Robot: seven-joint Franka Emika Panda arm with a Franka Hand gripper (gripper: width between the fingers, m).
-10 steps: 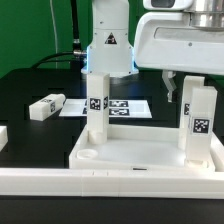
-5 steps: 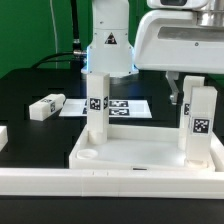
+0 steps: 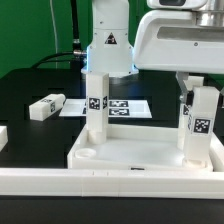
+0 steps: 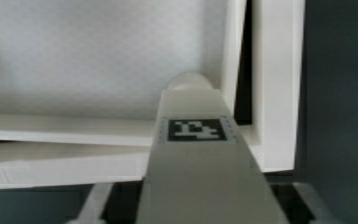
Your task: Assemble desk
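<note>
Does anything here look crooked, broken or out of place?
Nothing looks broken. Three legs stand upright on the desk top; only the loose leg lies on its side on the black table, off at the exterior view's left.

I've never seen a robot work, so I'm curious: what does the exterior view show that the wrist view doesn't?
Only the exterior view: two more upright legs, a loose leg on the table, the marker board. Only the wrist view: a steep close-up down one leg. Both: that leg, standing at the exterior view's right, and the desk top.
</note>
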